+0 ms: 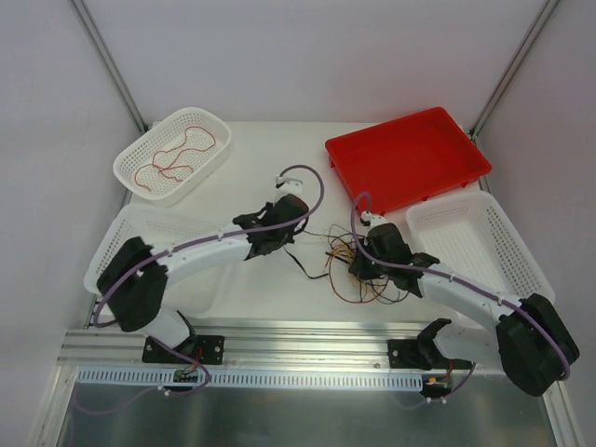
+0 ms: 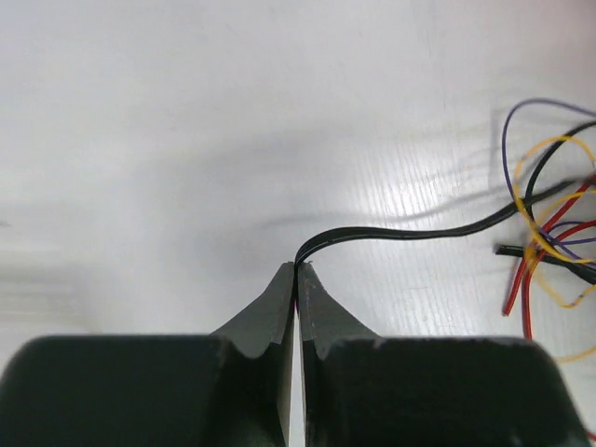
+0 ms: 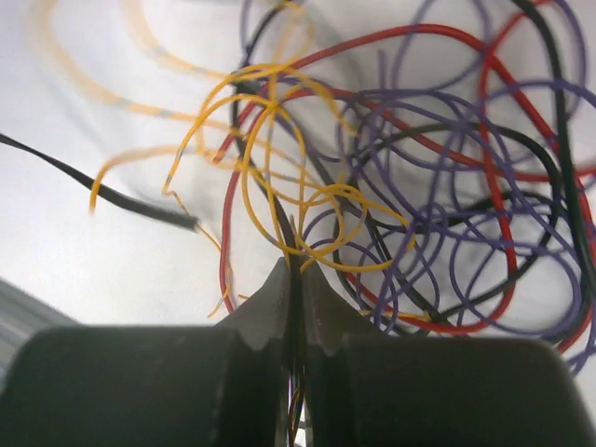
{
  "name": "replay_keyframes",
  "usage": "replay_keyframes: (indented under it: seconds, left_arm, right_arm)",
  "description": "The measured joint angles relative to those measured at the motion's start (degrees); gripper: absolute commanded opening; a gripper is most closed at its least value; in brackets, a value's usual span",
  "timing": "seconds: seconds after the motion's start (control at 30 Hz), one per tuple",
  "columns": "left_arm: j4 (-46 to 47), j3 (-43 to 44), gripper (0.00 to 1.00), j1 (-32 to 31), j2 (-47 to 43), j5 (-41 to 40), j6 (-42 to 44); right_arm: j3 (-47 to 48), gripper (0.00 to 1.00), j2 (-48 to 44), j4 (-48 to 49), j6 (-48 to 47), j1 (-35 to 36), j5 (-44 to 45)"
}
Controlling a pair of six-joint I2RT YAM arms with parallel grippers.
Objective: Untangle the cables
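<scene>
**Both pincers closed on wire**

My left pincer (image 2: 296, 270) is pressed fully together, tips meeting, with a black cable (image 2: 410, 233) nipped between them. In my left wrist view the cable leaves the tips and runs off toward 3 o'clock across the white table (image 2: 186, 140), reaching the edge of the cable clump (image 2: 549, 233).

My right pincer (image 3: 294, 270) is also pressed together, its tips in the near edge of the clump. It seems to have a yellow strand and a dark one between the fingers, though the view that close is too blurred to be sure. Red, black, yellow and purple loops spread from 11 to 3 o'clock above those tips.

From above, the clump lies on the table at about 5 o'clock from centre, touching my right pincer, with my left pincer near it at its 10 o'clock. A lone red cable (image 1: 173, 152) lies curled in the white basket (image 1: 200, 177) at 10 o'clock. A red tray (image 1: 405, 158) sits at 1 o'clock.
</scene>
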Motion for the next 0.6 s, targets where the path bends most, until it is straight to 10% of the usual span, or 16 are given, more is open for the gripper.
replay_keyframes:
  seconds: [0.33,0.6]
  left_arm:
    - [-5.4,8.9,0.0,4.0,-29.0,-10.0,13.0]
    - [-8.8,21.6,0.0,9.4,-34.1,-11.6,20.8]
  right_arm:
    - [-4.6,0.01,-3.0,-3.6,2.4,-12.3,0.0]
    - [-4.6,0.02,-1.5,-3.6,3.4,-13.2,-1.4]
